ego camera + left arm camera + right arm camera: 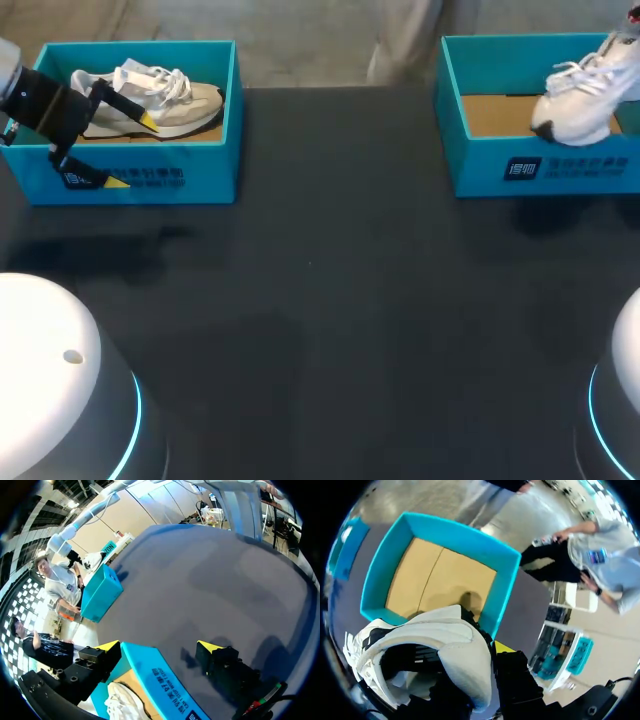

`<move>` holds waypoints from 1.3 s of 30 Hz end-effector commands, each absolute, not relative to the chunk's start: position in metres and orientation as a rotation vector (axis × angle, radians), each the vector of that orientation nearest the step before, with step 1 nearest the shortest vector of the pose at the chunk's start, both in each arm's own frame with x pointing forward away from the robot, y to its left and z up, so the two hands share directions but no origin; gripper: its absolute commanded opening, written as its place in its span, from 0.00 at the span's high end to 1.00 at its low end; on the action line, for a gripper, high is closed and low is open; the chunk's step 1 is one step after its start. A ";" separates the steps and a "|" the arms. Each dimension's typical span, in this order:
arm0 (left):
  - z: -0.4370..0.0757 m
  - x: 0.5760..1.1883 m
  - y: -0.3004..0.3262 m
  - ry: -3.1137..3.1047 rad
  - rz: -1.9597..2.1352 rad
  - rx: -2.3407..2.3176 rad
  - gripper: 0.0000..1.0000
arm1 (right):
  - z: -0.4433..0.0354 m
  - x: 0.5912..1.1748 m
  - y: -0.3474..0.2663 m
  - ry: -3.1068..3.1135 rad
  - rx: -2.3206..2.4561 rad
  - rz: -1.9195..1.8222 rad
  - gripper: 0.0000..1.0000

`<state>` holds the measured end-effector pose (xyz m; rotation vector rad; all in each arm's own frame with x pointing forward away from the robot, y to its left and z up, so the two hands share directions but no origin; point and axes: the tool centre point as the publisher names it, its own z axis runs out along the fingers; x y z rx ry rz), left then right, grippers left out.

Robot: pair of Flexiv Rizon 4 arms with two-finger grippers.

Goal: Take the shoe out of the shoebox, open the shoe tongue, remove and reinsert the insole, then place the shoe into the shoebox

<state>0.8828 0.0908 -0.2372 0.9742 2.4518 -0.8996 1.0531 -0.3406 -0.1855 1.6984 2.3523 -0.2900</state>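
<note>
Right pincer [487,647] grips right shoe [585,95] by heel, above right box [540,165]. Left pincer [132,152] gapes astride left box [200,170] wall; left shoe [160,100] beside inner finger, ungrasped. I judge tongue, insole, return pending.
</note>
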 end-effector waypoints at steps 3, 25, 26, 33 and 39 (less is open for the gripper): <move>-0.237 0.882 0.091 2.451 -0.897 0.975 0.00 | -0.182 1.056 -0.339 2.102 2.069 -0.359 1.00; -0.237 0.882 0.091 2.451 -0.897 0.975 0.00 | -0.185 1.054 -0.343 1.978 2.194 -0.320 1.00; -0.237 0.882 0.091 2.451 -0.897 0.975 0.00 | -0.187 1.052 -0.343 1.944 2.236 -0.304 1.00; -0.237 0.882 0.091 2.451 -0.897 0.975 0.00 | -0.188 1.047 -0.346 1.686 2.385 -0.230 1.00; -0.237 0.882 0.091 2.451 -0.897 0.975 0.00 | -0.188 1.043 -0.347 1.638 2.372 -0.251 1.00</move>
